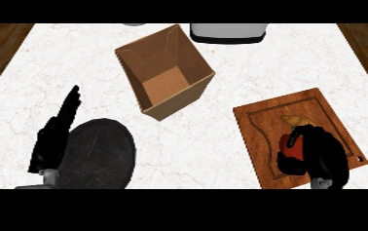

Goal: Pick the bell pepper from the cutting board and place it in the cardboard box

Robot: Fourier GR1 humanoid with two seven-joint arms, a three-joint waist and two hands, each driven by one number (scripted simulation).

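Right robot hand [316,149] is curled around the red bell pepper [291,144], which is on the cutting board [287,113], so it's grabbed but not lifted. Moving it to the cardboard box [164,74] is left; left robot hand [54,135] rests spread.

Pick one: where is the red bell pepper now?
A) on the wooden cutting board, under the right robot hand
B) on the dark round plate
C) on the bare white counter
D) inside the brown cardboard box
A: the red bell pepper sits on the wooden cutting board, with the right robot hand curled round it.
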